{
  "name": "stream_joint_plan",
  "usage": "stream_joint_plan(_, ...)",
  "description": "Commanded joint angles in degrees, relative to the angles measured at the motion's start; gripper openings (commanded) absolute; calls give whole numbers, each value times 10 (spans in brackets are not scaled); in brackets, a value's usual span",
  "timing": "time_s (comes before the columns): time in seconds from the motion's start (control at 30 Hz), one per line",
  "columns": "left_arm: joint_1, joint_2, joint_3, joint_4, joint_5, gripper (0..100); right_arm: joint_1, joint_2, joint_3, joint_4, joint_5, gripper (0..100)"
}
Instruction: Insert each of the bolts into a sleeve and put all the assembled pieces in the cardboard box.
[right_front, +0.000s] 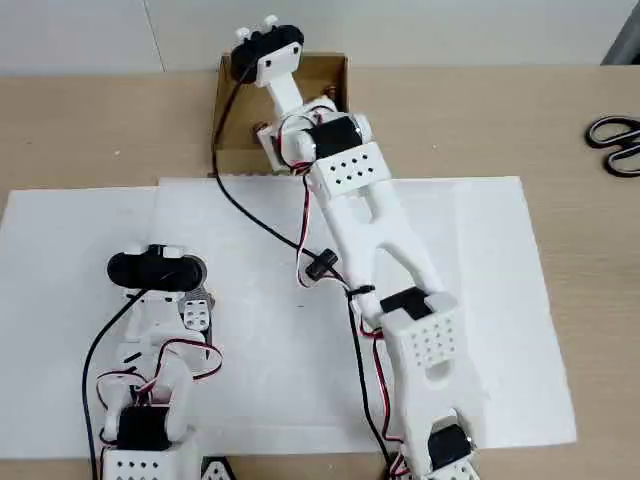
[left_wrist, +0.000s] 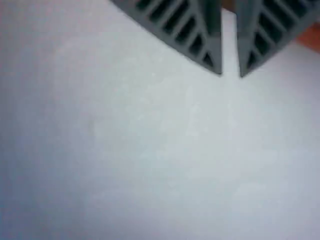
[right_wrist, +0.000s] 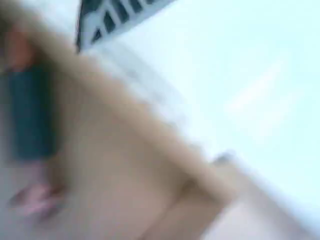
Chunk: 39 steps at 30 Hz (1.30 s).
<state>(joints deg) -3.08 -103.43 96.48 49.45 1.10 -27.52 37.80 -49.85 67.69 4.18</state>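
- High view showed the right arm stretched across the white paper sheet (right_front: 480, 300), with its wrist over the open brown cardboard box (right_front: 335, 68) at the far side of the wooden tabletop (right_front: 100, 120).
- Right wrist view looked past a grey ribbed finger of the right gripper (right_wrist: 100, 25) at the box's cardboard wall. The second finger was out of frame, so I cannot tell whether that gripper was open or closed.
- A dark blue-green cylindrical piece with an orange end (right_wrist: 30, 115) lay beyond that wall, apparently inside the box. It was near the finger, with no contact I could make out. It was too blurred to confirm, but it looked like an assembled bolt and sleeve.
- Left wrist view showed the left gripper (left_wrist: 230, 70) just above the paper, its jaws drawn to a thin slit and holding nothing.
- By my reading, the step in hand was the drop-off into the box.
- The next move would call for lifting the right arm straight up, clear of the box walls, so as not to drag the box.
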Motion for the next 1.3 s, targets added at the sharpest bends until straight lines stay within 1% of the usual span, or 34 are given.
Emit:
stream_joint_plan(0.0, 1, -4, -1, 3, 4, 6, -14, -72, -28, 65, -46, 209)
stream_joint_plan(0.13, 1, -4, -1, 3, 4, 6, -24, -108, -28, 145, -109, 209)
stream_joint_plan(0.37, 1, -4, -1, 3, 4, 6, -23, -152, -28, 255, -255, 209)
stream_joint_plan(0.5, 1, -4, -1, 3, 4, 6, -22, -154, -25, 283, -337, 209)
stream_joint_plan(0.6, 1, -4, -1, 3, 4, 6, -22, -152, -24, 283, -365, 209)
stream_joint_plan(0.73, 0, -4, -1, 3, 4, 6, -12, -142, 19, 284, -396, 209)
stream_joint_plan(0.9, 0, -4, -1, 3, 4, 6, 2, -128, 69, 286, -474, 209)
stream_joint_plan(0.97, 0, -4, -1, 3, 4, 6, 3, -128, 92, 287, -493, 209)
stream_joint_plan(1.27, 0, -4, -1, 3, 4, 6, 2, -96, 120, 286, -511, 209)
